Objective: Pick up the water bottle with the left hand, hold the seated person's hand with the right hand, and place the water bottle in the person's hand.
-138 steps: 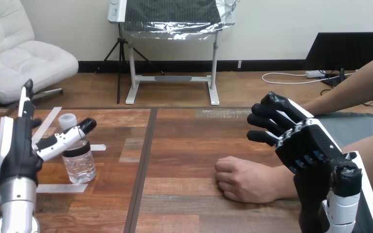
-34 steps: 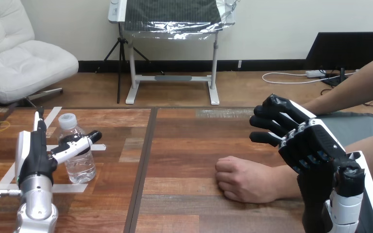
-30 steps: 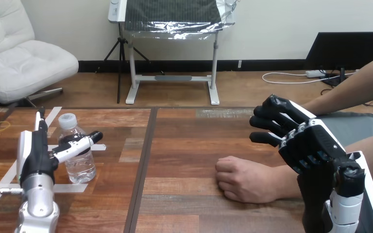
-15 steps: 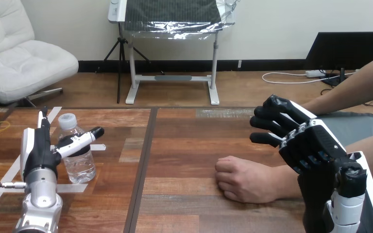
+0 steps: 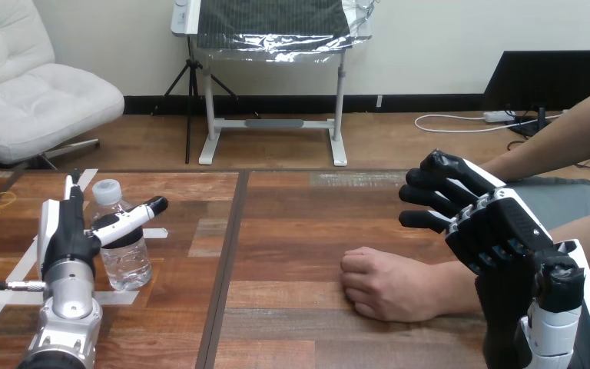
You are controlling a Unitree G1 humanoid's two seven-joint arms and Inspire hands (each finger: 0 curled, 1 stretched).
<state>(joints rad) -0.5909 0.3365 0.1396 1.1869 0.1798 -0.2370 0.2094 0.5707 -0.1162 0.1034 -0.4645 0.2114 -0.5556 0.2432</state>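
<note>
The right hand (image 5: 492, 231) hangs nearest, its fingers loosely bent and empty. It is poised above the person's wrist but apart from it, holding still while the left hand works. The person's hand (image 5: 384, 284) rests as a closed fist on the tabletop (image 5: 299, 231), so it cannot yet receive anything. Across at the left, the left hand (image 5: 65, 231) stands open beside the upright water bottle (image 5: 127, 257). Its thumb crosses the bottle's front, framing a grasp not yet closed.

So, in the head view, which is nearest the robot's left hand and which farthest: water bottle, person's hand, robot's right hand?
1. The water bottle, right beside the left hand, table's left.
2. The person's hand, resting right of centre.
3. The right hand, raised at far right.
</note>
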